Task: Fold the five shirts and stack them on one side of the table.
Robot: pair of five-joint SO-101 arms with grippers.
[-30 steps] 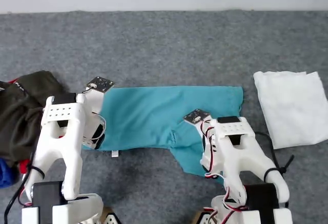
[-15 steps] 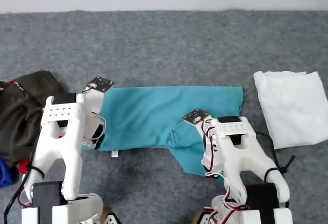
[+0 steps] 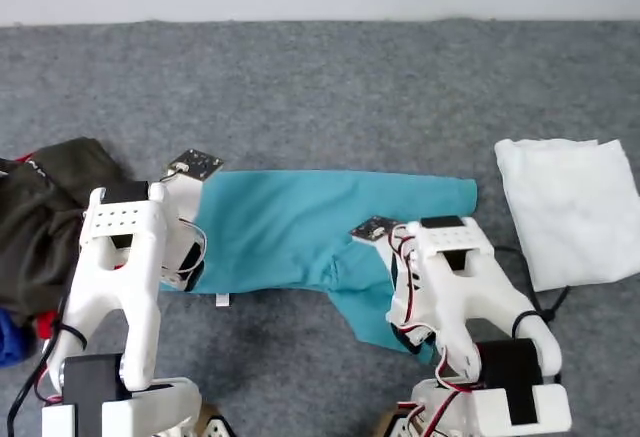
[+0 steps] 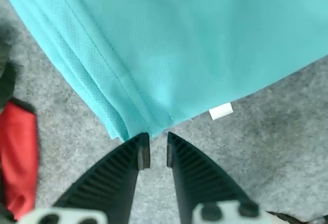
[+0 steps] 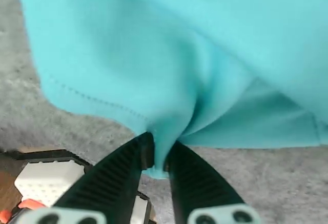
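1. Right now my left gripper (image 4: 155, 144) sits low over the table (image 3: 330, 87), at the near left corner of the teal shirt (image 3: 290, 227).
2. Its jaws stand a narrow slit apart. The shirt's hemmed corner ends right at their tips, and I see grey table surface in the slit rather than cloth.
3. A small white tag (image 4: 221, 111) pokes out from the shirt's near edge, just beside that corner.
4. My right gripper (image 5: 160, 152) is clamped on the teal shirt. A pinched fold of the cloth runs down between the two jaws, and the fabric bunches into creases above them.
5. From the high view the teal shirt lies spread across the middle of the table as a long band, its left end under my left arm (image 3: 120, 257). A flap hangs toward the near edge under my right arm (image 3: 450, 277).
6. A white shirt (image 3: 570, 207) lies folded on the right side of the table, near the teal one but not touching it.
7. A heap of dark clothes (image 3: 40, 227) sits at the left edge beside my left arm, unfolded.
8. A blue piece (image 3: 10, 342) lies at the near end of that heap.
9. A red piece (image 4: 18, 157) lies on the table near the teal corner and apart from it.
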